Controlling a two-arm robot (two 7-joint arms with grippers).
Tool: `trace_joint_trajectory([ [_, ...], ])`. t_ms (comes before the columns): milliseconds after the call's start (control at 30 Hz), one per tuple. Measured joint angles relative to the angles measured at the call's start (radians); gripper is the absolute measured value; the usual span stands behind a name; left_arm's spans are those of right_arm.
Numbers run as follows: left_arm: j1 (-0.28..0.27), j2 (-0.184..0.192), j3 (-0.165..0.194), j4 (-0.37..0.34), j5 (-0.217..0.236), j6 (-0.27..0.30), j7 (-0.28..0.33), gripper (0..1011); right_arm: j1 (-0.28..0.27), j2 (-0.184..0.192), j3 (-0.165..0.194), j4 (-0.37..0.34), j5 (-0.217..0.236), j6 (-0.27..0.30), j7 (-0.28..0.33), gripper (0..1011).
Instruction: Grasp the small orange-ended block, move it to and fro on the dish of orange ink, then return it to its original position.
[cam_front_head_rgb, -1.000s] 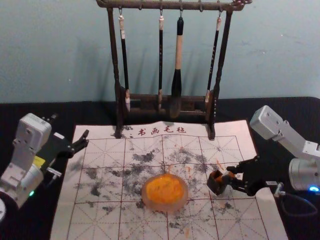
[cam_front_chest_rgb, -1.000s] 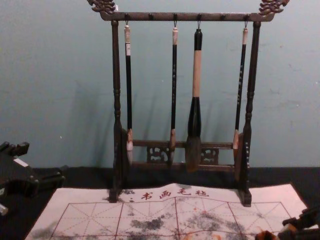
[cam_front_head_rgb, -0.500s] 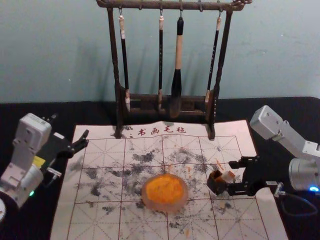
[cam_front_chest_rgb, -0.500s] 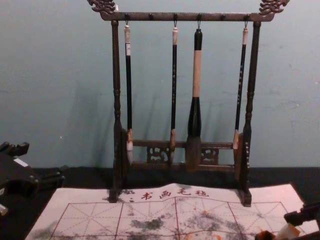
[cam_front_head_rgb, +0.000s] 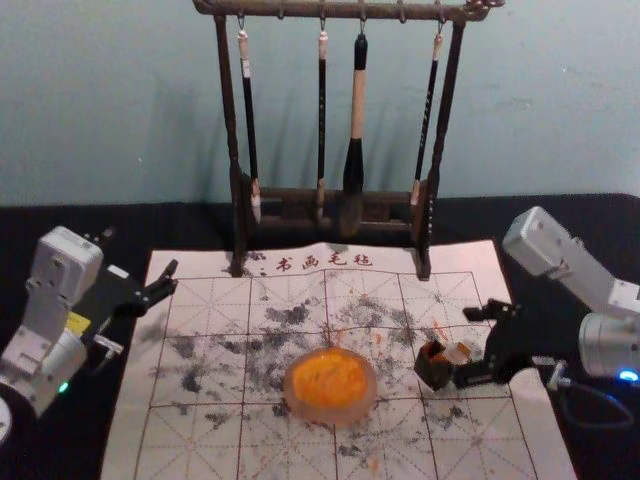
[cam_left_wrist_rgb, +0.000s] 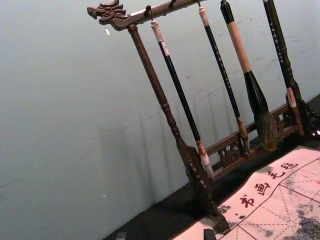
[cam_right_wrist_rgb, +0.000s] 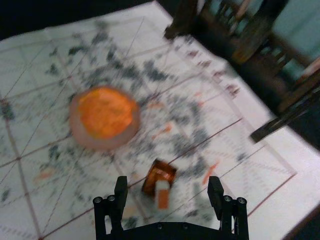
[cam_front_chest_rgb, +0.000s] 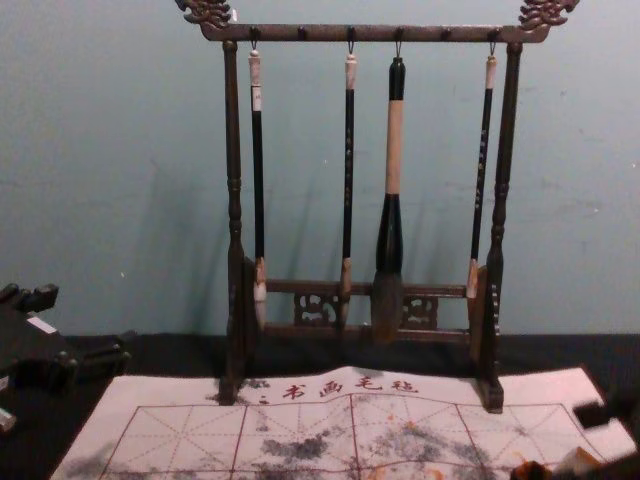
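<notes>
The small pale block (cam_front_head_rgb: 456, 353) with an orange end leans on the dark brown holder (cam_front_head_rgb: 433, 368), right of the dish of orange ink (cam_front_head_rgb: 330, 384). My right gripper (cam_front_head_rgb: 474, 344) stands open just right of the block, touching nothing that I can see. In the right wrist view, the block (cam_right_wrist_rgb: 162, 196) rests against the holder (cam_right_wrist_rgb: 159, 176), between and beyond the spread fingertips of the right gripper (cam_right_wrist_rgb: 167, 186); the dish (cam_right_wrist_rgb: 103, 118) lies farther off. My left gripper (cam_front_head_rgb: 172, 278) is parked open at the mat's left edge.
A wooden rack (cam_front_head_rgb: 330, 196) with several hanging brushes stands at the mat's back edge. The white calligraphy mat (cam_front_head_rgb: 210, 440), stained with grey and orange ink, lies on the black table (cam_front_head_rgb: 150, 225).
The right gripper has opened, letting go of the block, which stays leaning at the holder. It has since drawn back and risen slightly. The left arm has stayed still.
</notes>
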Motion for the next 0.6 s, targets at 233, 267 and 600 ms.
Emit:
trace_joint_trajectory([
  [233, 0.000, 0.000, 0.000, 0.000, 0.000, 0.000, 0.000, 1001, -0.073, -0.004, 0.092, -0.057, 0.030, -0.099, -0.088, 1003],
  [267, 0.000, 0.000, 0.000, 0.000, 0.000, 0.000, 0.000, 1002, -0.098, -0.009, 0.121, -0.073, 0.035, -0.124, -0.125, 1003],
  [600, 0.000, 0.000, 0.000, 0.000, 0.000, 0.000, 0.000, 1001, -0.268, -0.090, 0.242, -0.125, -0.109, -0.270, -0.511, 1003],
])
